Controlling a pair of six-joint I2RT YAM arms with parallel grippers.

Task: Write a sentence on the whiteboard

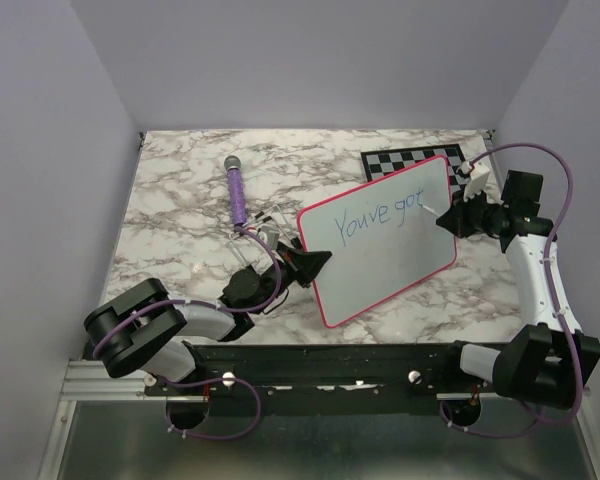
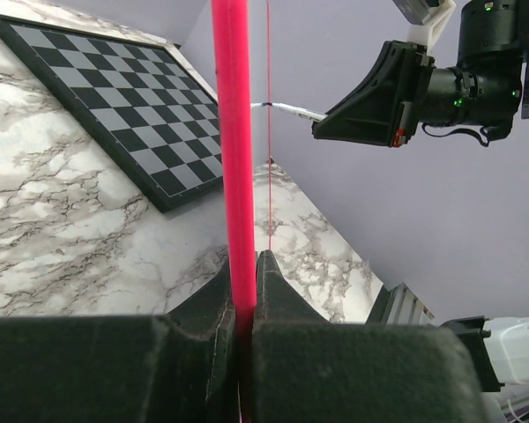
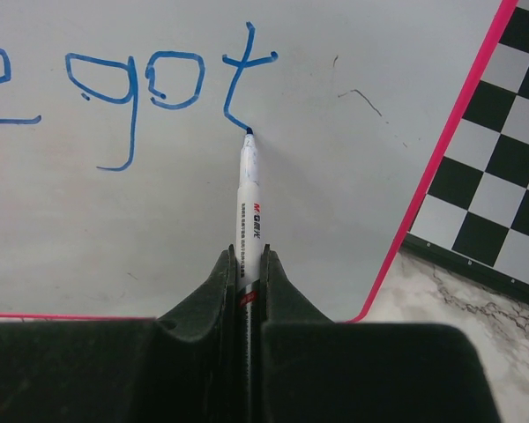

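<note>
The whiteboard (image 1: 380,260) is held tilted above the marble table, its pink rim (image 2: 234,159) pinched edge-on in my left gripper (image 1: 315,264), which is shut on it. Blue handwriting, the sentence (image 1: 380,215), reads "You've got" on its face; the right wrist view shows "e got" (image 3: 150,84). My right gripper (image 1: 458,216) is shut on a white marker (image 3: 249,198). The marker's blue tip (image 3: 249,132) touches the board at the foot of the "t". In the left wrist view the right gripper (image 2: 322,130) shows at upper right with the marker (image 2: 291,109) pointing at the board.
A grey-and-black checkered chessboard (image 1: 412,160) lies flat at the back right, partly behind the whiteboard. A purple wand-like object with a grey head (image 1: 237,190) lies at the back left. Grey walls enclose the table on three sides.
</note>
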